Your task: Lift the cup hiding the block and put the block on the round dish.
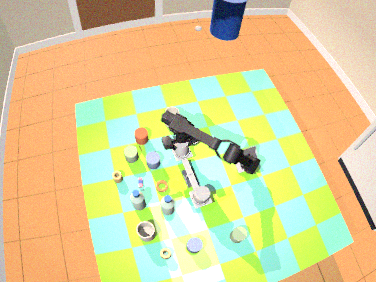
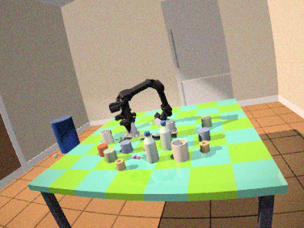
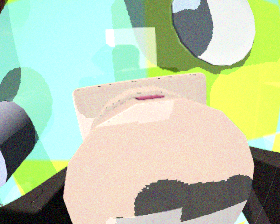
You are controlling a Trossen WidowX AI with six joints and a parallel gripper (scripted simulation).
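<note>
My gripper (image 1: pixel 182 149) (image 2: pixel 128 126) (image 3: pixel 150 157) is shut on the beige upturned cup (image 1: pixel 183 152) (image 3: pixel 156 160) at the far end of the small balance (image 1: pixel 190 174). In the wrist view the cup fills the middle, with my dark fingers at its lower left and right. A thin pink streak (image 3: pixel 149 97) shows at the cup's far edge; I cannot tell what it is. The other cup (image 1: pixel 201 196) (image 2: pixel 171 125) stands on the near end of the balance. The round pale dish (image 3: pixel 215 18) (image 1: pixel 172 111) lies just past the held cup, partly under the arm.
On the checkered table stand a red cylinder (image 1: pixel 141 135), green cylinders (image 1: pixel 131 154) (image 1: pixel 239 234), bluish cylinders (image 1: pixel 153 160) (image 1: pixel 194 245), two bottles (image 1: pixel 137 200) (image 1: pixel 168 205), an open cup (image 1: pixel 146 230) and small rings (image 1: pixel 118 176) (image 1: pixel 161 185). A blue bin (image 1: pixel 229 13) stands on the floor.
</note>
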